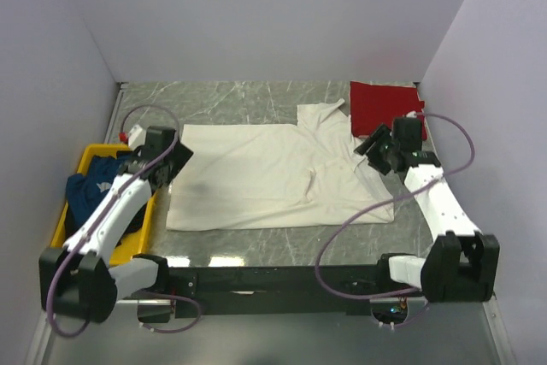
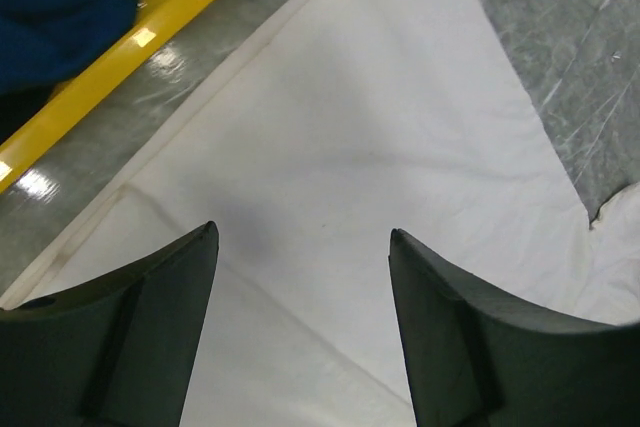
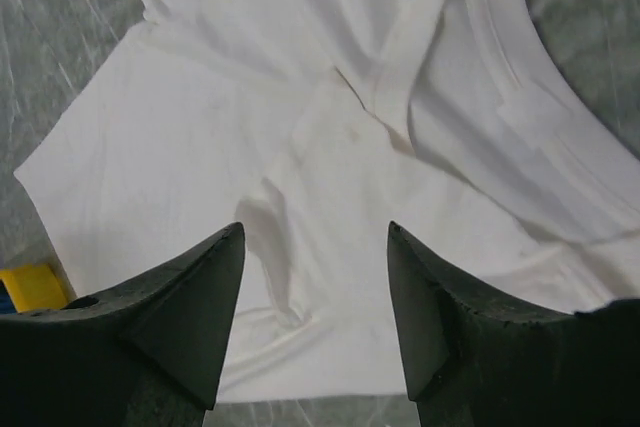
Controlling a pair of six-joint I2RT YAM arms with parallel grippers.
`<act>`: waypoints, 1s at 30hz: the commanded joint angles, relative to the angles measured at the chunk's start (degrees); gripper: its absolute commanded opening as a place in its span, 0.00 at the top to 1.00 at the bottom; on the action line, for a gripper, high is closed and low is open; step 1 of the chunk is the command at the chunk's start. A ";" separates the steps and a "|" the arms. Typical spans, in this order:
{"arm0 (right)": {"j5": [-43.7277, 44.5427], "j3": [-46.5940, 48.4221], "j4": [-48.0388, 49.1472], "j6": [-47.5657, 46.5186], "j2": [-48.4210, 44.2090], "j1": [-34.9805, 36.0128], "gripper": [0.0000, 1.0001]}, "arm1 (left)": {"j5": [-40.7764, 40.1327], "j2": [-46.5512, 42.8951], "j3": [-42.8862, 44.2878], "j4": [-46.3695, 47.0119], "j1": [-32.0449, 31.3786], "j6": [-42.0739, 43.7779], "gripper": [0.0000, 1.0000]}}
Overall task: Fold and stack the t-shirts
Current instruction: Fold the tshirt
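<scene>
Logging: bright red cloth t-shirt folded at one o'clock; cream-white cloth t-shirt looks part-folded; dark blue cloth t-shirt unfolded at nine; my left gripper and right gripper gape empty.

Left tool agape above cream-white t-shirt; yellow tray beside.

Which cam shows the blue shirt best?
Top external: the blue t-shirt lies bunched in the yellow tray, most of it visible. Left wrist catches only a blue corner at its frame edge; right wrist shows just a sliver of it.
</scene>
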 commanded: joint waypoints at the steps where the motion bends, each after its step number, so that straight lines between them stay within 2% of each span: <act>1: 2.02 5.66 7.02 -2.18 6.62 0.77 0.35 | -0.18 7.61 8.47 6.71 -0.18 6.07 0.26; 7: 1.49 16.12 9.93 -5.52 19.53 3.23 0.38 | -3.27 24.92 22.34 6.37 0.00 9.23 0.30; 13: 7.46 31.40 6.24 -6.05 34.04 2.36 0.40 | -3.54 38.91 34.66 4.08 0.08 9.77 0.34; 20: 4.75 39.59 6.42 -0.69 44.34 -3.61 0.44 | -1.60 47.90 40.74 3.73 0.52 10.64 0.34; 24: 6.23 47.32 0.00 0.10 51.98 -5.20 0.45 | -1.08 51.24 43.73 3.03 1.40 11.08 0.34; 30: 3.42 48.39 -0.35 1.86 57.79 -9.68 0.45 | 1.12 53.35 44.35 3.90 3.60 11.17 0.34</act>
